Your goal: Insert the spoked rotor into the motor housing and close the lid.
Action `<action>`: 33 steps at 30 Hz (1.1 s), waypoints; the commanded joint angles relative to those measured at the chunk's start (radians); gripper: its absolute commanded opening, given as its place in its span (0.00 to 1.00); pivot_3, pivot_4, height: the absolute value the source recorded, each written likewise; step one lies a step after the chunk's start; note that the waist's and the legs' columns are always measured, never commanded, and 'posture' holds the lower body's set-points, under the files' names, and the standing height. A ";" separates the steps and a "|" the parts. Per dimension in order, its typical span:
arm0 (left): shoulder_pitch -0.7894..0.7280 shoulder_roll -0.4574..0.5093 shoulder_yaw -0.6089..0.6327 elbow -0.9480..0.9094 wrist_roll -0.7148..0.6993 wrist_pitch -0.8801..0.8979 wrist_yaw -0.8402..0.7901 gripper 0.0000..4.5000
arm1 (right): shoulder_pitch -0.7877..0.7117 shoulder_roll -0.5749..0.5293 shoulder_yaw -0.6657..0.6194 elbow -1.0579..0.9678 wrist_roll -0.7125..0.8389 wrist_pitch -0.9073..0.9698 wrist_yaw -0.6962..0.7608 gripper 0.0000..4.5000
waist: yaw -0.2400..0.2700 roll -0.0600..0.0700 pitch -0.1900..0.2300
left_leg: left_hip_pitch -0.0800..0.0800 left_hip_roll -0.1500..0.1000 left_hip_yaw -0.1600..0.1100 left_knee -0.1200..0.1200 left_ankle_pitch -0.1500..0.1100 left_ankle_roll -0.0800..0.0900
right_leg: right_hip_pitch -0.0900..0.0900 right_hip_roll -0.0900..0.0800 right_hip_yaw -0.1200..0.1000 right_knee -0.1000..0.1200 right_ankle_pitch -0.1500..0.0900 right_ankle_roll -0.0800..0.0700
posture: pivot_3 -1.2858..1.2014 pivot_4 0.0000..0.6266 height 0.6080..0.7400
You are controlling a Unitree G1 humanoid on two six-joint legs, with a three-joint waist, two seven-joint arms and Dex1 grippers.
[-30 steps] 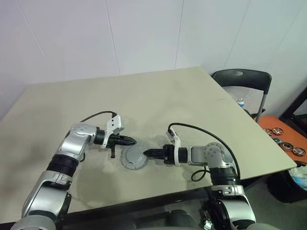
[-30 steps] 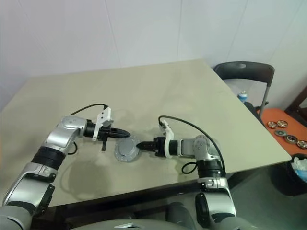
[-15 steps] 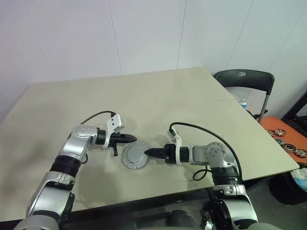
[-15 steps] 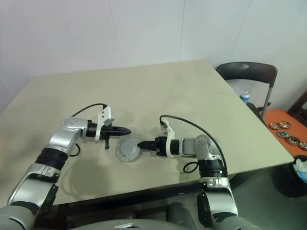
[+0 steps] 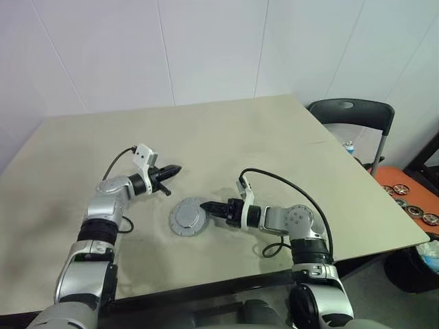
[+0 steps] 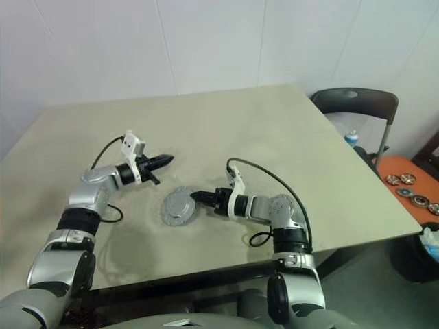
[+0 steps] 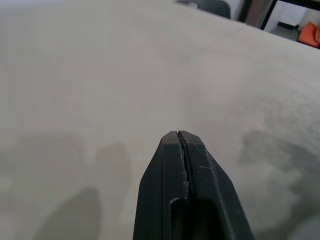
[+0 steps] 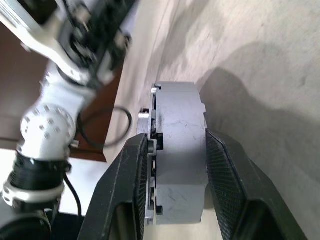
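The table has a plain beige top and stands against a white wall. A round grey motor housing with its lid on is held by the right gripper just above the table, near the front edge and roughly mid-width.

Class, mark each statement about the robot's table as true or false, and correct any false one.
1. The right gripper has its fingers on either side of the round grey motor housing. True.
2. The left gripper is open wide. False: its fingers are pressed together and hold nothing.
3. The motor housing is held just above the beige table. True.
4. The left gripper touches the motor housing. False: it is over bare table, apart from the housing.
5. A black folding chair stands beyond the table's right edge. True.
6. The orange tray sits on the table. False: it is lower, beside the table.
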 commanded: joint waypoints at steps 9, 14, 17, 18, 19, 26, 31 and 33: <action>0.046 0.001 -0.025 -0.166 -0.020 0.046 -0.061 0.00 | 0.077 -0.251 0.337 -0.186 0.000 0.042 0.192 0.33 | 0.020 -0.001 -0.001 | -0.008 -0.001 0.000 0.001 0.001 -0.001 | -0.007 -0.001 0.000 0.000 0.001 0.000 | 0.52 0.00 1.00; 0.066 -0.003 -0.034 -0.186 -0.016 0.049 -0.058 0.00 | 0.118 -0.389 0.525 -0.282 -0.028 -0.014 0.303 0.33 | 0.016 -0.002 -0.002 | -0.006 0.000 0.001 0.001 0.001 -0.001 | -0.006 0.000 0.001 0.000 0.001 0.000 | 0.52 0.00 1.00; 0.073 -0.005 -0.035 -0.192 -0.015 0.049 -0.055 0.00 | 0.107 -0.359 0.525 -0.257 -0.042 -0.046 0.276 0.33 | 0.014 -0.003 -0.002 | -0.003 0.003 0.001 0.001 0.001 -0.001 | -0.005 0.003 0.001 0.000 0.001 -0.001 | 0.52 0.00 1.00; 0.074 -0.005 -0.035 -0.196 -0.015 0.050 -0.054 0.00 | 0.101 -0.335 0.511 -0.242 -0.045 -0.053 0.257 0.33 | 0.014 -0.004 -0.002 | -0.001 0.004 0.001 0.001 0.001 -0.001 | -0.003 0.004 0.001 0.001 0.001 -0.002 | 0.52 0.00 1.00; 0.077 -0.005 -0.035 -0.201 -0.016 0.052 -0.053 0.00 | 0.097 -0.313 0.498 -0.230 -0.047 -0.058 0.242 0.33 | 0.013 -0.004 -0.001 | 0.002 0.004 0.001 0.000 0.001 -0.001 | -0.001 0.005 0.001 0.001 0.002 -0.002 | 0.52 0.00 1.00; 0.086 -0.005 -0.034 -0.213 -0.014 0.056 -0.044 0.00 | 0.079 -0.198 0.403 -0.164 -0.046 -0.095 0.176 0.31 | 0.003 -0.005 0.000 | 0.018 0.015 0.000 0.000 0.001 -0.001 | 0.014 0.019 0.001 -0.001 0.001 -0.001 | 0.52 0.00 1.00; 0.082 -0.007 -0.035 -0.207 -0.015 0.054 -0.046 0.00 | 0.080 -0.176 0.361 -0.164 -0.030 -0.089 0.165 0.31 | 0.001 -0.005 0.000 | 0.017 0.018 0.000 -0.001 0.001 -0.001 | 0.012 0.021 0.001 -0.001 0.002 -0.004 | 0.52 0.00 1.00; 0.071 -0.015 -0.016 -0.196 -0.029 0.053 -0.034 0.00 | 0.051 -0.127 0.232 -0.121 0.033 -0.091 0.134 0.31 | 0.003 -0.005 0.000 | 0.015 0.017 0.000 -0.001 0.001 -0.001 | 0.011 0.021 0.001 -0.001 0.003 -0.005 | 0.52 0.00 1.00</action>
